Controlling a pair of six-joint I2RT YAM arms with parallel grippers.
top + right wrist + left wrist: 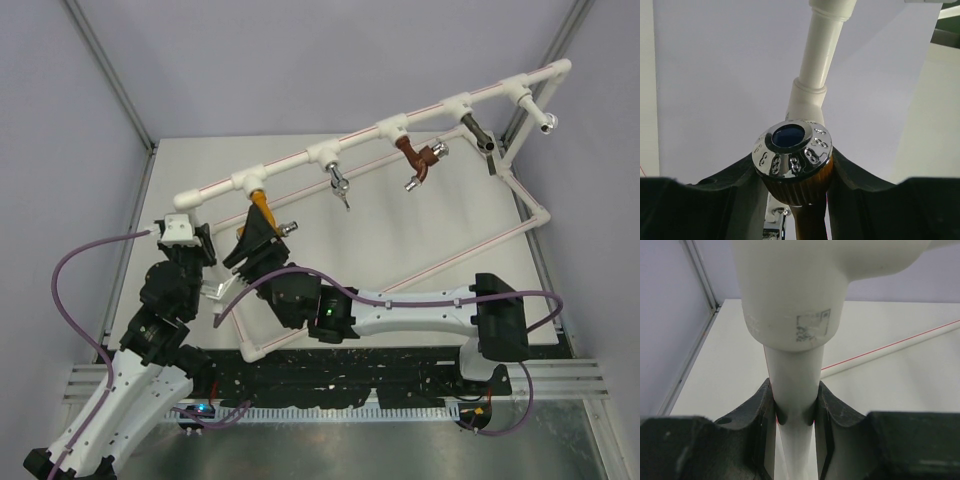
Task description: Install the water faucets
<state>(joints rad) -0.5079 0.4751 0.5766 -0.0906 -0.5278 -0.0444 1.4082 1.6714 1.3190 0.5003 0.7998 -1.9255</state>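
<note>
The orange-yellow water faucet (261, 207) hangs under the leftmost tee (250, 181) of the white pipe frame. My right gripper (256, 243) is shut on it. In the right wrist view the jaws (796, 186) clamp its ribbed orange body (801, 189), just under the silver knob with the blue centre (790, 144). My left gripper (186, 238) is shut on the frame's white upright pipe (792, 385), just below the elbow fitting (790, 295) at the frame's left end.
Further along the top pipe (400, 122) hang a silver tap (340, 186), a reddish-brown tap (420, 165), a dark tap (481, 135) and a silver tap (546, 121) at the far end. The frame's lower pipes (440, 268) lie on the white table. Walls stand close on both sides.
</note>
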